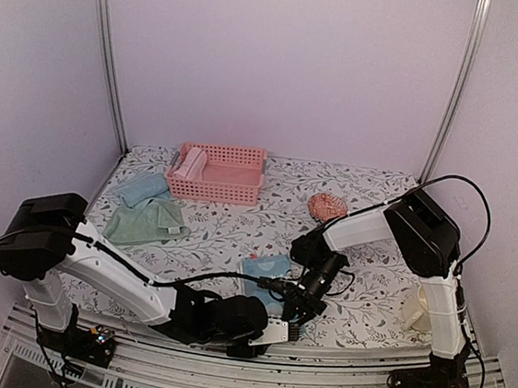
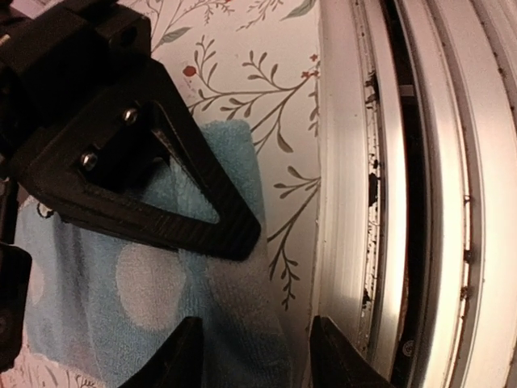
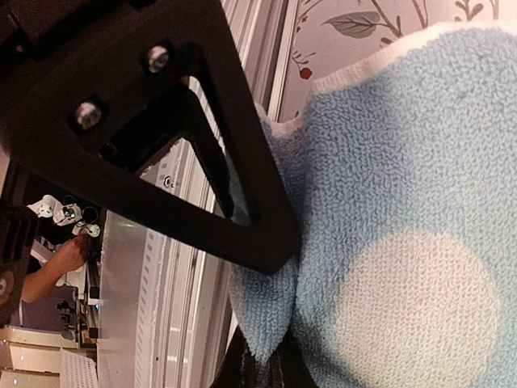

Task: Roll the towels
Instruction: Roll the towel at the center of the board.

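Near edge of table (image 1: 227,230), centre: spotted blue towel (image 1: 260,270), spread flat, no roll begun. Reaches from just beside the aluminium rail (image 2: 420,202) away toward the far side.

Right gripper (image 3: 257,369): pressed together, pinching a fold of the towel's near edge. Terry cloth runs straight down into the closed tips in the right wrist view.

Left gripper (image 2: 258,360): spread, with a clear gap between the two tips. Hovers over the same near edge, close against the right gripper, one tip over the cloth and the other over bare table by the rail. Holds nothing.

Key relation: both end effectors sit at the rail side of the towel, with the whole cloth lying ahead of them toward the far wall. No real long axis, cloth about square. Judged roll axis: left to right, parallel to the rail, roll travelling away from the arms. Equally near, but only the right has hold. Likely needs the left closed on the edge alongside before any turning.

Elsewhere: rolled pink towel (image 1: 191,162) inside the pink slatted basket (image 1: 231,191). Light blue towel (image 1: 144,188) and sage green towel (image 1: 140,226) at far left, unrolled, well apart from both grippers.
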Robot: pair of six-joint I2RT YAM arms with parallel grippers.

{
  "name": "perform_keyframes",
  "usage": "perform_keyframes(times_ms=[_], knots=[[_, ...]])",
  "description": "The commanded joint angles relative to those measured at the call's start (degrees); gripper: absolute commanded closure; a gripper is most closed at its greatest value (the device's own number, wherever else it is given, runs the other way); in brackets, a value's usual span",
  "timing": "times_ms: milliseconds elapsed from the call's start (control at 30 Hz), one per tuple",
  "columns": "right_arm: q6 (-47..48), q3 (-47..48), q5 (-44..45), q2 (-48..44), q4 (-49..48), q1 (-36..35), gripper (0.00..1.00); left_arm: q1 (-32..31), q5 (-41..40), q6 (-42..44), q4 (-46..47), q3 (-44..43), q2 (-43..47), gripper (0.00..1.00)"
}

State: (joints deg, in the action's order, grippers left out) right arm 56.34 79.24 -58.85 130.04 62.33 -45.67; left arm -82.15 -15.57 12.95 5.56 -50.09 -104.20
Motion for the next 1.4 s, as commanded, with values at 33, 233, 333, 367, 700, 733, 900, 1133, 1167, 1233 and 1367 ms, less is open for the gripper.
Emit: perform_keyframes(times_ms=[33,233,333,367,700,733,900,1133,1167,1233,1367], knots=[[-0.7,-1.3,6.3,4.0,-1.0,-0.1,0.94,-1.0,-7.2,-1.1,1.0,-3.1,-4.0,0.62],[0.2,-0.5,5.3,4.0,0.3,0.1,0.92,-0.7,-7.2,-0.6,0.6,-2.9,-4.4,0.87],[1.1,-0.3,4.1,1.1,2.5,1.0,0.78,-0.6,-5.6,-0.8,-0.6,-3.1,-4.0,0.98],[2.5,0.1,3.6,-0.2,4.1,1.2,0.73,-0.5,-4.9,-1.1,-1.1,-3.2,-3.9,1.00],[-6.2,6.1,5.6,-2.1,-1.6,6.6,0.75,2.1,1.7,-3.9,-3.6,-3.9,-0.3,1.00],[-9.9,6.3,7.7,-1.0,-3.9,6.7,0.76,2.5,2.7,-4.2,-3.9,-4.1,0.1,1.00],[-19.8,8.0,17.0,3.9,-10.9,6.8,0.78,4.4,8.9,-5.3,-5.1,-4.2,1.7,1.00],[-18.1,7.4,13.2,-2.9,-8.2,7.6,0.75,10.6,21.2,-11.7,-7.6,-5.2,0.2,1.00],[-17.4,7.5,12.2,-5.3,-7.3,8.2,0.74,11.4,22.9,-12.6,-7.7,-5.2,-0.1,1.00],[-16.1,7.5,10.7,-10.0,-6.3,10.3,0.71,13.1,26.3,-14.0,-7.8,-5.2,-0.9,1.00],[-15.2,6.9,8.9,-19.1,-5.6,14.1,0.68,16.9,32.9,-17.8,-6.4,-4.3,-2.8,1.00]])
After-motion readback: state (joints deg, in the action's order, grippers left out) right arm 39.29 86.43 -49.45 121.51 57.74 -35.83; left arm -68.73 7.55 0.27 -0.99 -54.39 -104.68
